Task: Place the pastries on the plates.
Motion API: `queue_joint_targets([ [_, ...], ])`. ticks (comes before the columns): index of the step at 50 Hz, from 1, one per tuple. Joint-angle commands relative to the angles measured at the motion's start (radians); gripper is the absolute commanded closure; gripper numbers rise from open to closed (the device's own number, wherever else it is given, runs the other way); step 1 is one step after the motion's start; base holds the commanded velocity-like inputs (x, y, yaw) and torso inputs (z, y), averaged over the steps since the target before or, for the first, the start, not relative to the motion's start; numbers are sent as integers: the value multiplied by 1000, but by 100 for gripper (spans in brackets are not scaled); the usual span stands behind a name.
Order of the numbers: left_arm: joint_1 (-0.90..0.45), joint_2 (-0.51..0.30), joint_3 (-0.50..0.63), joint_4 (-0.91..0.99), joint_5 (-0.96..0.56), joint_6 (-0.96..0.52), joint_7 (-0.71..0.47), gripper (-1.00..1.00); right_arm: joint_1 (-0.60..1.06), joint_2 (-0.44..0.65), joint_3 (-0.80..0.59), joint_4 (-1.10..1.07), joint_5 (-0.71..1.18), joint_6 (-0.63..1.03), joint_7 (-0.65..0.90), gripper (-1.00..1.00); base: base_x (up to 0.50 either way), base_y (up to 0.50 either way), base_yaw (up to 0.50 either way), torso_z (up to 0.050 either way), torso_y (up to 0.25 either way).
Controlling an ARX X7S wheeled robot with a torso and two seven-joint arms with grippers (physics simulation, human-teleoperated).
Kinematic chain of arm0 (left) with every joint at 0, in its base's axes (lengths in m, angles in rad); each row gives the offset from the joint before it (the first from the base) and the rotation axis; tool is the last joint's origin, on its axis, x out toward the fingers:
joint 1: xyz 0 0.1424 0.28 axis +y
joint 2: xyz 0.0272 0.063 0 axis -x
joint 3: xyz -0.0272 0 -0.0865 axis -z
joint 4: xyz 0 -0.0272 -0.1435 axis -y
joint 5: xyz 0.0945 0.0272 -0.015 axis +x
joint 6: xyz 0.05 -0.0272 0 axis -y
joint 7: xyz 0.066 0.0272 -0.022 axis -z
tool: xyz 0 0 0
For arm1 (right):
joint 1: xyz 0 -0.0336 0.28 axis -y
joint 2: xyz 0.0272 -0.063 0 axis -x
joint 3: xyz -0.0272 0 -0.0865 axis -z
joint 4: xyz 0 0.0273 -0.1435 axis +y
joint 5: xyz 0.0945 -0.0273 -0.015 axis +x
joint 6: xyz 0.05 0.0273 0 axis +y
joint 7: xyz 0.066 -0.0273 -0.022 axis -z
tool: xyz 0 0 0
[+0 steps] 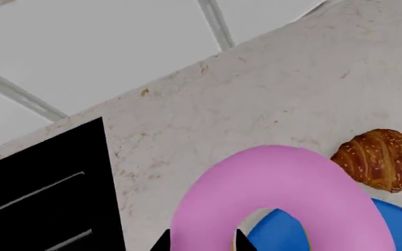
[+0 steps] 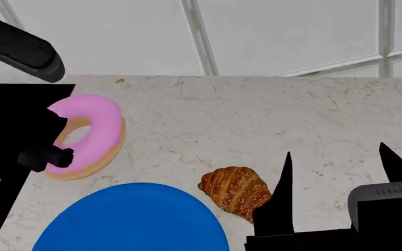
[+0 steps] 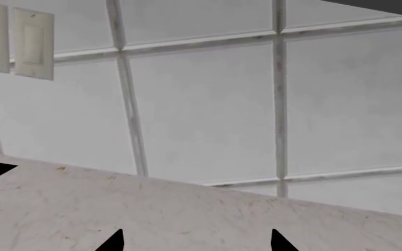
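Observation:
My left gripper is shut on the pink-iced ring donut and holds it above the marble counter, just beyond the far left edge of the plain bright blue plate. In the left wrist view the donut sits between my fingertips, with the blue plate below it. The sesame-speckled croissant lies on the counter right of the plate; it also shows in the left wrist view. My right gripper is open and empty, hovering just right of the croissant. The blue-rimmed white plate is out of view.
The marble counter ends at a white tiled wall. A black appliance surface lies at the counter's left end. Two wall switch plates show in the right wrist view.

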Motion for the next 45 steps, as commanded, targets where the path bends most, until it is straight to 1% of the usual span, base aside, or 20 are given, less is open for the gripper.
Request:
queue_joint_targets([
  [1,45,-34,44,295,-313,25,-244,100,-12,-37,-68,28,-208,-33,-124,-100,0,0,0,0,0],
  [10,69,-48,120,418,-440,87,-322,100,-27,-37,-66,12,-188,-38,-96,-100,0,0,0,0,0],
  [15,91,-52,150,458,-471,113,-345,100,-33,-26,-43,-6,-122,-33,-51,-100,0,0,0,0,0],
  [19,101,-46,157,457,-462,114,-339,100,-46,-15,-26,-16,-88,-39,-28,-100,0,0,0,0,0],
  [30,186,-6,168,406,-353,85,-270,100,-56,9,-14,-23,-28,-51,18,-100,0,0,0,0,0],
  [38,190,-5,179,405,-352,90,-265,100,-59,22,-13,-24,2,-63,42,-100,0,0,0,0,0],
  [39,186,-5,177,406,-355,88,-260,-100,-59,25,-12,-25,8,-64,47,-100,0,0,0,0,0],
  [45,122,-16,163,410,-390,98,-270,-100,-45,32,-23,-20,22,-67,60,-100,0,0,0,0,0],
])
